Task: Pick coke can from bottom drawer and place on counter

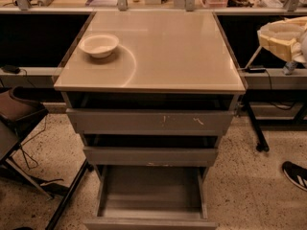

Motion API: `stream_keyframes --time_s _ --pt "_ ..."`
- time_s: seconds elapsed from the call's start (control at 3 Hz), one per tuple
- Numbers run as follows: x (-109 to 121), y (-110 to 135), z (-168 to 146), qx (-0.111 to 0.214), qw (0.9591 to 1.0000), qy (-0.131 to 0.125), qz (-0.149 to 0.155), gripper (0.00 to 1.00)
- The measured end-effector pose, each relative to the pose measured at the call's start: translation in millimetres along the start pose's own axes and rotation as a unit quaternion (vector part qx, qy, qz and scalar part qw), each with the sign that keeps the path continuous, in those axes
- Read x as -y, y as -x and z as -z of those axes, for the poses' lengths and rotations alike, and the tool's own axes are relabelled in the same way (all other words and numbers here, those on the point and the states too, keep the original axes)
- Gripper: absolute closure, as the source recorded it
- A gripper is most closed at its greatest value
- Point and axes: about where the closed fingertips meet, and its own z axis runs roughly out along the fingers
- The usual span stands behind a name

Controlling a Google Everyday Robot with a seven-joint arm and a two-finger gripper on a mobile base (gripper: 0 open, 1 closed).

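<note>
The bottom drawer (151, 191) is pulled out, and its grey inside shows nothing in it. The coke can is out of view. The beige counter (168, 51) has a faint circular mark near its left side. Only my cream padded gripper shows, at the right edge, beside and slightly above the counter's right rim. My gripper is partly out of view past that edge.
A white bowl (99, 44) sits on the counter's back left. The two upper drawers (148, 121) stand slightly open. A dark chair (19, 110) is at the left. A desk leg (254, 128) and a person's shoe (295, 174) are at the right.
</note>
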Motion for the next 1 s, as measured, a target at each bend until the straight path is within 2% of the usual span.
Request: stream_keyframes --time_s 0.67,1.0 --pt "0.0 0.1 0.0 0.0 1.0 0.0 0.0 0.11" --pt "0.0 0.1 0.0 0.0 1.0 0.0 0.0 0.0"
